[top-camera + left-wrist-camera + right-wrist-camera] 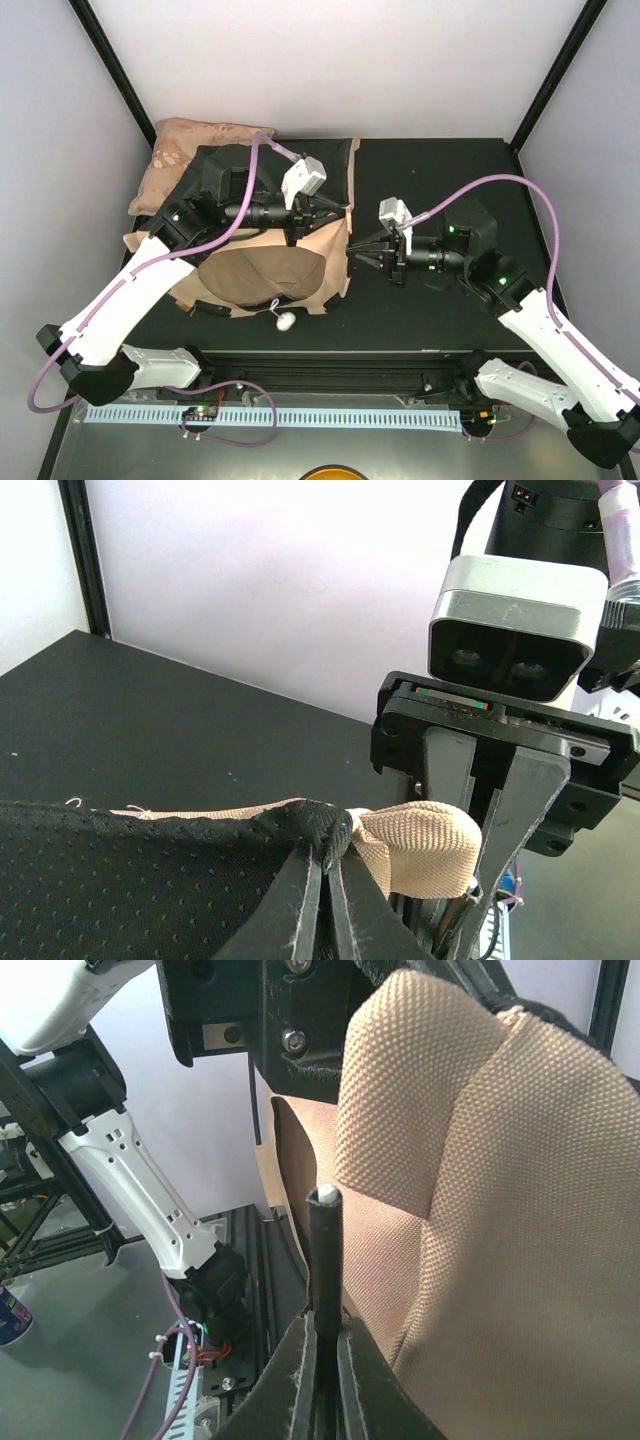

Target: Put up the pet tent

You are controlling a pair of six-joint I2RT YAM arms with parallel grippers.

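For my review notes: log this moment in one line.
left gripper shut on tent corner | right gripper shut on pole | pole tip near tan loop

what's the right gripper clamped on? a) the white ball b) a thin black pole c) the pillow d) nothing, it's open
b: in the right wrist view the right gripper is shut on a thin black pole that stands up between its fingers, beside the tan tent fabric.

Our two arms reached inward toward each other; left gripper (338, 213) and right gripper (362, 252) were both pinched closed.
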